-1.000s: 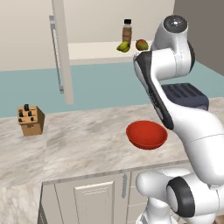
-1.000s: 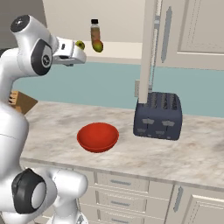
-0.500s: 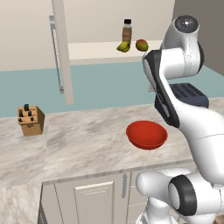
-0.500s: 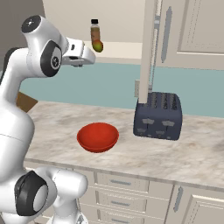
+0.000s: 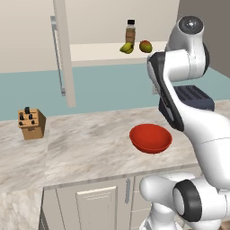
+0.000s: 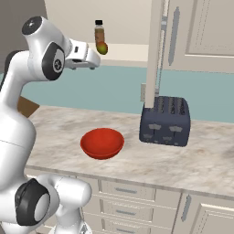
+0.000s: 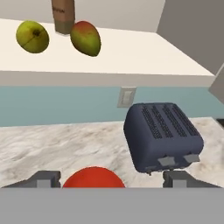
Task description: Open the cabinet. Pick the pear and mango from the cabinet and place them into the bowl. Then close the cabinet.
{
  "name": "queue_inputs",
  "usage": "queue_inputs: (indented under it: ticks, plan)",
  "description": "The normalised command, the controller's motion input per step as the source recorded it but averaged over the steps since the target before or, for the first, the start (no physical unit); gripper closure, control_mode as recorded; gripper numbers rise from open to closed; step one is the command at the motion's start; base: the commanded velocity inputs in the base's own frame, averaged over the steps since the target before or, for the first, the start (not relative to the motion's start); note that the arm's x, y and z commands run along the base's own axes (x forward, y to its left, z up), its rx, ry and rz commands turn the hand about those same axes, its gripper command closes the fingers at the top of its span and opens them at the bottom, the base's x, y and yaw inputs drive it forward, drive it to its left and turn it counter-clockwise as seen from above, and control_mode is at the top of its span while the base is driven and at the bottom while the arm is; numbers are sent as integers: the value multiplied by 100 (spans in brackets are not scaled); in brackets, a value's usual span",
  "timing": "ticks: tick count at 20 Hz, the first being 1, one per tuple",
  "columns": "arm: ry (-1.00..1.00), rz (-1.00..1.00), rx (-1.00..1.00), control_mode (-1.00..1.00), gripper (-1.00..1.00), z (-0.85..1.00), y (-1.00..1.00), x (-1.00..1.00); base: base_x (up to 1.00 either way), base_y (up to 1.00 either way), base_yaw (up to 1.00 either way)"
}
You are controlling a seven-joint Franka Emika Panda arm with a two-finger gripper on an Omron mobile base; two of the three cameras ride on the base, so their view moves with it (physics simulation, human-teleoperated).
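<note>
Hand view shows the jaws standing wide apart and holding nothing, above the red bowl (image 7: pixel 93 177) on the table (image 7: pixel 57 144). The pear (image 7: pixel 32 36) and the mango (image 7: pixel 86 38) lie on the shelf (image 7: pixel 144 57) of the open cabinet (image 5: pixel 63 49), near a brown bottle (image 7: pixel 63 15). A dark toaster (image 7: pixel 162 135) stands beside the bowl.

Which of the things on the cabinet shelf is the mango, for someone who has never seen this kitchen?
Look up at the open cabinet above the counter, to its pale shelf. Three things stand close together there: a brown bottle, the pear and the mango. The mango is the rounded oval fruit, orange-red blending to green, on the side nearer the dark toaster; the pear is plain yellow-green.
</note>
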Motion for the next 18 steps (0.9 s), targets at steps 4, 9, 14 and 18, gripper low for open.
queue_inputs:
  ticks: [4, 9, 14, 18]
  plan:
    - [-8, 0, 0, -100, -100, 6, 0, 0, 0, 0, 0]
    - [-6, 0, 1, -100, -100, 13, 0, 2, 0, 0, 0]
    - [-1, 0, 5, -100, -100, 14, 0, 3, 0, 0, 0]
    - [0, 0, 7, -100, -100, 18, 0, 9, 0, 0, 0]
